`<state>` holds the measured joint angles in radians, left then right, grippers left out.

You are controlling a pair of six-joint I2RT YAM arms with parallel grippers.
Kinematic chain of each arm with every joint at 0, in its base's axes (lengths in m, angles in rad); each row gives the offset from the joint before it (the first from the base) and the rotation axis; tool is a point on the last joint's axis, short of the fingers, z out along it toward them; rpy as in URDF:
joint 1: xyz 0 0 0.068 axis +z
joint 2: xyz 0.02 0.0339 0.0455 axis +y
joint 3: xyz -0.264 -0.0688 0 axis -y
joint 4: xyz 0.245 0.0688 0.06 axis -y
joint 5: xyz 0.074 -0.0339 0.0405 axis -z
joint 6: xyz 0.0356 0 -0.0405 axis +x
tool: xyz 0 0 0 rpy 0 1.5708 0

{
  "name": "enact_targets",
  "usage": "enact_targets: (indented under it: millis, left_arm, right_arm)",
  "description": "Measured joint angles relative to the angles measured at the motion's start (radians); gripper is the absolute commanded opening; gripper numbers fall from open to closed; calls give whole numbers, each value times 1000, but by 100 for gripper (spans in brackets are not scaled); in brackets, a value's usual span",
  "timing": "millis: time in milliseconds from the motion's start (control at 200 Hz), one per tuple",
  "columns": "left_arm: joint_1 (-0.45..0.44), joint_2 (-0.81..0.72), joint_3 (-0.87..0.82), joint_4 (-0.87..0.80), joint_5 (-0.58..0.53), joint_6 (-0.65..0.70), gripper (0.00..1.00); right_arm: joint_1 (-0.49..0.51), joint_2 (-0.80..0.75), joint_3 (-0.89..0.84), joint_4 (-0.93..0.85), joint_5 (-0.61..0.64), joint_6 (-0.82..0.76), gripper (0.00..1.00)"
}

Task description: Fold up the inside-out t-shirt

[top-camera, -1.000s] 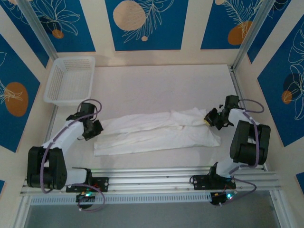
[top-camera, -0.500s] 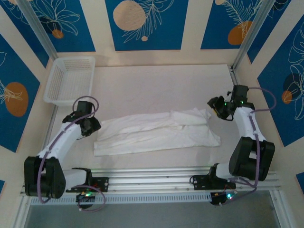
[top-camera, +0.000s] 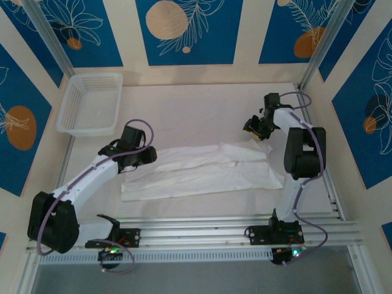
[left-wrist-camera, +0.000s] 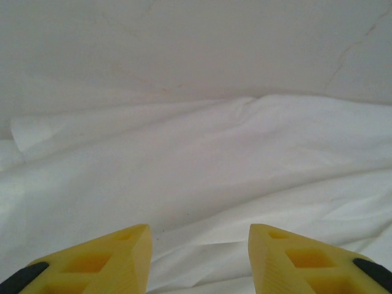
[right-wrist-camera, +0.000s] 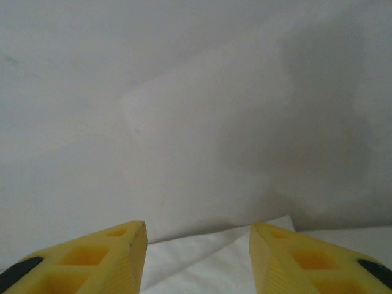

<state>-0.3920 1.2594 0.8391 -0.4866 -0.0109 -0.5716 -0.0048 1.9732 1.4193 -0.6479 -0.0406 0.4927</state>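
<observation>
left jaws apart over the t-shirt (top-camera: 202, 171), right jaws apart at its corner.

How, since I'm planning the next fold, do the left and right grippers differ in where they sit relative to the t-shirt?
The left gripper hovers over the t-shirt's left end, cloth spread beneath it; the right gripper sits at the shirt's far right corner, facing mostly bare table. The left gripper is nearer the bases; the right reaches farther back. Both are open, holding nothing.
</observation>
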Motion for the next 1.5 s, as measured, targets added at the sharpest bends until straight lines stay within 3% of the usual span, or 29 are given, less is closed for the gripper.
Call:
enact_targets:
  millis: [475,565,700,930,1105,1260,1390,1455,1500]
  left_arm:
    - [-6,18,6,0,-8,15,47]
    - [-9,19,6,0,-8,15,47]
    - [-10,19,6,0,-9,14,47]
    - [-10,18,10,-4,-26,15,47]
    - [-10,18,10,-3,-29,13,47]
    - [-10,18,10,-3,-27,6,48]
    - [-11,18,10,-2,-27,6,48]
    - [-11,18,10,1,-27,6,48]
    - [-11,18,10,3,-27,5,48]
  right_arm:
    - [23,26,-4,-44,148,-73,54]
    - [24,35,-3,-49,146,-89,43]
    - [27,45,-2,-49,121,-103,0]
    - [35,4,2,-50,81,-98,0]
    - [36,-171,-13,-34,47,-97,0]
    - [39,-372,-149,19,-3,-74,0]
    - [53,-583,-407,83,-8,16,0]
    - [60,-772,-621,140,11,127,0]
    - [63,-930,-783,183,17,209,12]
